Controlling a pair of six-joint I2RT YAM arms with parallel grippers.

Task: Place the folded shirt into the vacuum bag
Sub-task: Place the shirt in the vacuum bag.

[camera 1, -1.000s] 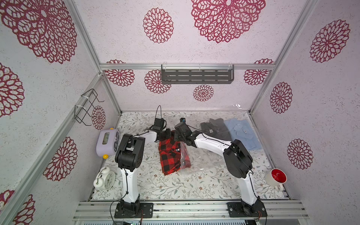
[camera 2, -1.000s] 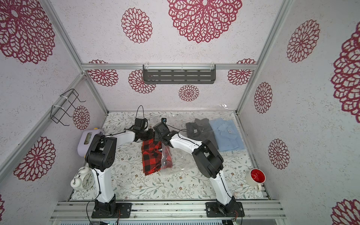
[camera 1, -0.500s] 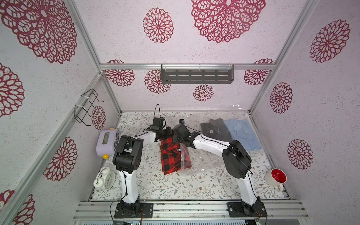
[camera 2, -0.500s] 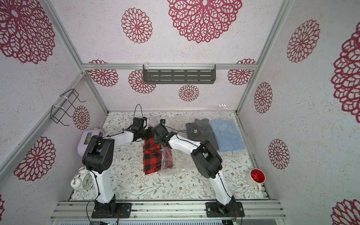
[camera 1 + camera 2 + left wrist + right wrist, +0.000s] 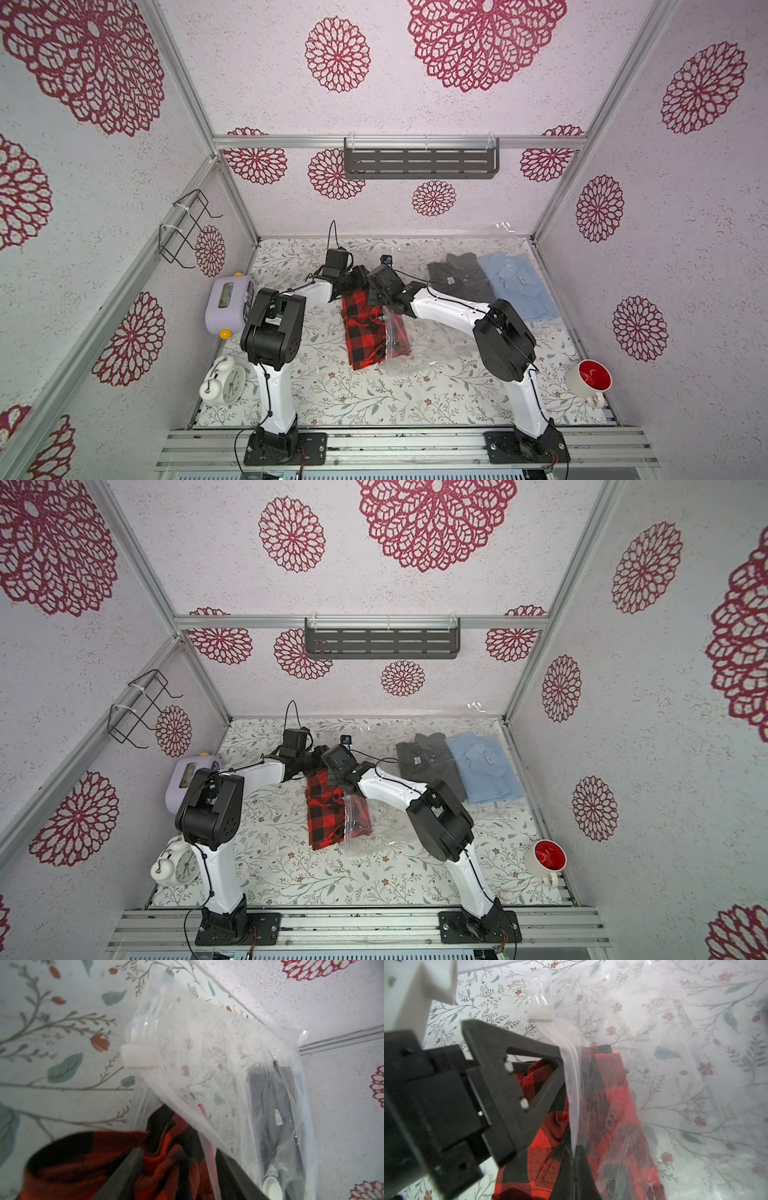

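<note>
On the floral table (image 5: pixel 415 395), right hand (image 5: pixel 574 1157) pinches the glossy vacuum bag (image 5: pixel 664 1028); left hand (image 5: pixel 178 1159) gapes around the plaid shirt (image 5: pixel 359 336).

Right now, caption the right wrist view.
Right gripper pinches the bag, shirt partly inside, left gripper open around its end.

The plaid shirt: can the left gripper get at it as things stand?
Probably yes. The left gripper stands open at the plaid shirt, nothing between; the right gripper pinches the bag edge beside it.
</note>
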